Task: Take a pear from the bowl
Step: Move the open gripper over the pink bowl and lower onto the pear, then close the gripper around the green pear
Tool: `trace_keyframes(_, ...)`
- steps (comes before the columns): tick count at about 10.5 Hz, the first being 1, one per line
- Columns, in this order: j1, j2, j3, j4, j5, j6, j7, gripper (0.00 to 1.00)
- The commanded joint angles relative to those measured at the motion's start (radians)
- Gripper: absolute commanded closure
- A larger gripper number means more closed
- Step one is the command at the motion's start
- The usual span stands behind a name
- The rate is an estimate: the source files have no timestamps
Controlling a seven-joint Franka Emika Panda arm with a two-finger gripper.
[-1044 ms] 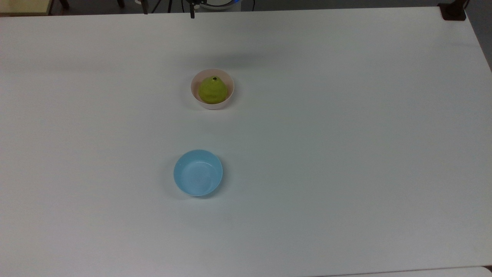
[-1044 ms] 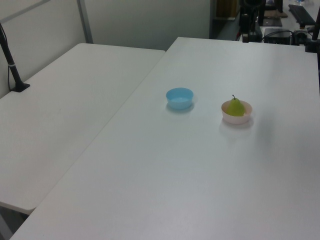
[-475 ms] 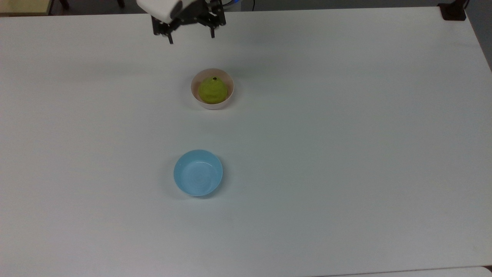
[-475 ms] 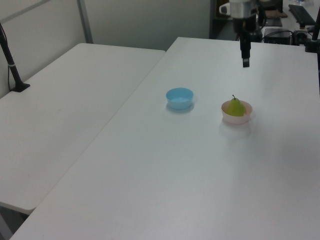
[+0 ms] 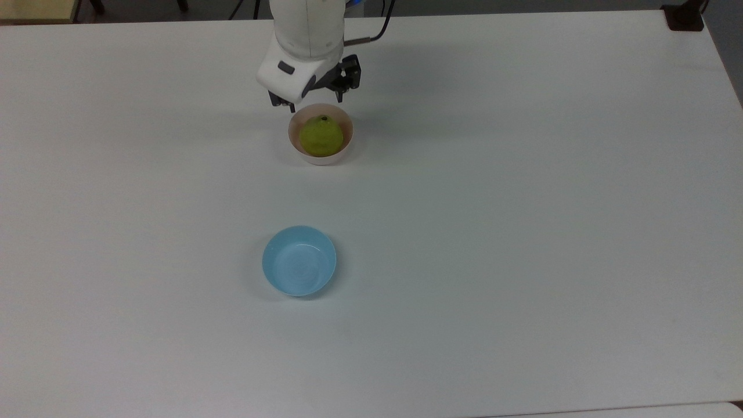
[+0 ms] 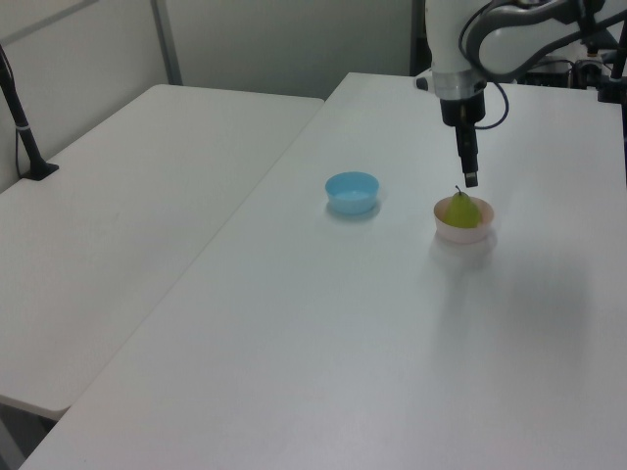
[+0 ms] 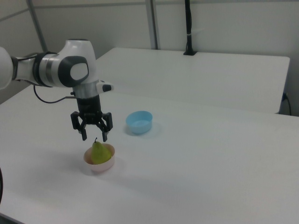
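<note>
Bare table (image 5: 522,232) around bowl (image 5: 346,148) (blue bowl (image 5: 299,261) well apart).

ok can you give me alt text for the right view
A white robot arm holds its open gripper just above a yellow-green pear standing in a pale pink bowl on a white table. A light blue bowl sits farther back.

Pear (image 5: 320,137) base hidden by bowl (image 5: 347,151) wall; arm (image 5: 306,26) cut off at frame edge.

The arm (image 7: 56,70) is glossy white, built of rounded segments with dark grey rings at the joints. Above the gripper (image 7: 94,137) sits a white wrist housing (image 5: 290,74) carrying a small dark oval mark. Black cables (image 6: 500,69) loop behind it. The gripper's body and two fingers (image 7: 105,135) are black.
</note>
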Motion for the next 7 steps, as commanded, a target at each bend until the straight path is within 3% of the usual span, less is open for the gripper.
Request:
trace_keyframes(1,0.014,0.062,-0.006,-0.016,-0.026,0.073,-0.007,0.19)
trace_keyframes(7,0.028,0.102,-0.006,-0.070,-0.060,0.153,0.004,0.23)
